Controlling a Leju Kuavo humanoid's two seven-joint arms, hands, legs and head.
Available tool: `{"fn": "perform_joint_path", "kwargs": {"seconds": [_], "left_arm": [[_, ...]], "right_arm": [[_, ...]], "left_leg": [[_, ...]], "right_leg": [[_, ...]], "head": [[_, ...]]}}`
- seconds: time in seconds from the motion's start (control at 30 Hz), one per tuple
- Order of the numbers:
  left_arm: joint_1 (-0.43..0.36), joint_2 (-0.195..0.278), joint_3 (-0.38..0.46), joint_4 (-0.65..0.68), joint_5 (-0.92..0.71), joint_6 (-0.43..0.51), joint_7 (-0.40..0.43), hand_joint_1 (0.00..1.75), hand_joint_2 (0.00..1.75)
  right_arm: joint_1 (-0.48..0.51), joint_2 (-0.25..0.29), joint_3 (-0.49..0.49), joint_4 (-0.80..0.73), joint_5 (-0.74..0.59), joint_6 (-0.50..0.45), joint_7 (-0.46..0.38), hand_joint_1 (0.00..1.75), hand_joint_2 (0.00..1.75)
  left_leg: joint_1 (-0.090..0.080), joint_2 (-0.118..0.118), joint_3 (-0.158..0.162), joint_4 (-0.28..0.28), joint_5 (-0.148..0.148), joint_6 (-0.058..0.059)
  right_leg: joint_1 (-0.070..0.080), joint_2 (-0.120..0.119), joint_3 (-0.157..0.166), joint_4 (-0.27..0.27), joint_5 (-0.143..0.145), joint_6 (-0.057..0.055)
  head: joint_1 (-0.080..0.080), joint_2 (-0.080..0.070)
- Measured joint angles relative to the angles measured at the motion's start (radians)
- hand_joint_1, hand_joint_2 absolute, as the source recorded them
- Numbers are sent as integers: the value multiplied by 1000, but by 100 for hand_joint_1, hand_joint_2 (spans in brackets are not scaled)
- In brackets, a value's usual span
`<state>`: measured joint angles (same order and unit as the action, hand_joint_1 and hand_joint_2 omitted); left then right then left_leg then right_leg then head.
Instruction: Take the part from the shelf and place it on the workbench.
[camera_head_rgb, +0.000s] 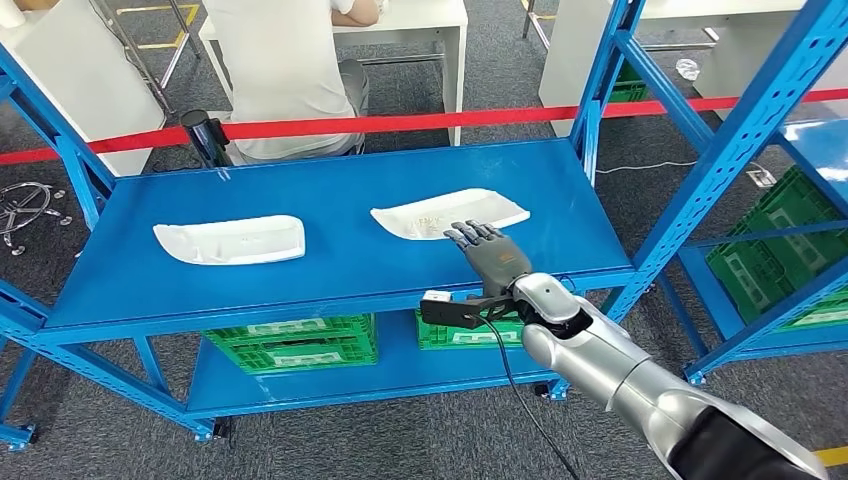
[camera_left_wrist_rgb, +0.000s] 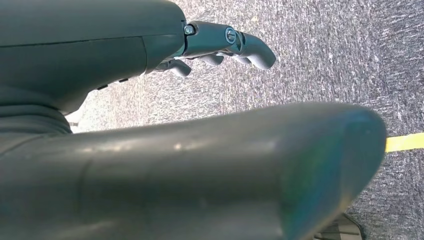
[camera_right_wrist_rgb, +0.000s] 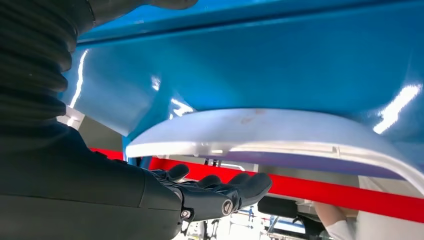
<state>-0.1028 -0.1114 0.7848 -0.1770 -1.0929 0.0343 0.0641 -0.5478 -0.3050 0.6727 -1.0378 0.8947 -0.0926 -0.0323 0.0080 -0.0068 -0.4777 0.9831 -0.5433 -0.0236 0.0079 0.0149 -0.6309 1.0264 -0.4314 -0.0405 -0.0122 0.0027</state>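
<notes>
Two white curved parts lie on the blue shelf top (camera_head_rgb: 350, 275): one at the left (camera_head_rgb: 230, 240), one right of centre (camera_head_rgb: 450, 212). My right hand (camera_head_rgb: 490, 255) reaches over the shelf's front edge, fingers stretched out and apart, its fingertips at the near edge of the right part. It holds nothing. The right wrist view shows the same part (camera_right_wrist_rgb: 260, 132) close up, with the right hand (camera_right_wrist_rgb: 215, 192) flat alongside it. In the left wrist view my left hand (camera_left_wrist_rgb: 220, 47) hangs over grey carpet, its fingers loosely extended and holding nothing.
Green crates (camera_head_rgb: 290, 340) sit on the lower shelf level. A red barrier tape (camera_head_rgb: 400, 122) runs behind the shelf, with a seated person (camera_head_rgb: 285, 70) at a white table beyond. Another blue rack (camera_head_rgb: 740, 130) with green crates (camera_head_rgb: 790, 250) stands to the right.
</notes>
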Motion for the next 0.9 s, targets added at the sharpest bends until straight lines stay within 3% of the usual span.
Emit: {"fn": "perform_joint_path", "kwargs": {"seconds": [0.13,0.37,0.7,0.77,0.9], "left_arm": [[-1,0,3,0,3,0,-1,0,0],[2,0,19,0,14,8,-12,0,0],[3,0,29,0,15,9,-15,0,0],[3,1,29,0,13,9,-14,0,0],[1,2,29,0,9,6,-13,0,0]], "right_arm": [[5,-16,0,-6,8,7,5,0,0],[-7,-32,-1,-46,29,-54,21,0,0],[-10,-77,-52,-156,36,-60,35,0,0],[-3,-85,-68,-172,34,-59,38,0,0],[24,-96,-96,-196,37,-57,41,0,0]], "left_leg": [[-1,0,0,1,0,0],[-3,1,0,1,0,0],[-5,1,0,1,-1,1],[-7,1,0,4,-2,8],[-3,7,25,-37,17,36]], "right_leg": [[-2,0,1,-1,1,1],[-4,0,1,-1,0,2],[-5,0,1,-2,0,3],[-8,0,1,-5,3,8],[-10,-1,-9,19,22,23]], "head": [[0,0],[0,0],[0,0],[0,0],[2,0]]}}
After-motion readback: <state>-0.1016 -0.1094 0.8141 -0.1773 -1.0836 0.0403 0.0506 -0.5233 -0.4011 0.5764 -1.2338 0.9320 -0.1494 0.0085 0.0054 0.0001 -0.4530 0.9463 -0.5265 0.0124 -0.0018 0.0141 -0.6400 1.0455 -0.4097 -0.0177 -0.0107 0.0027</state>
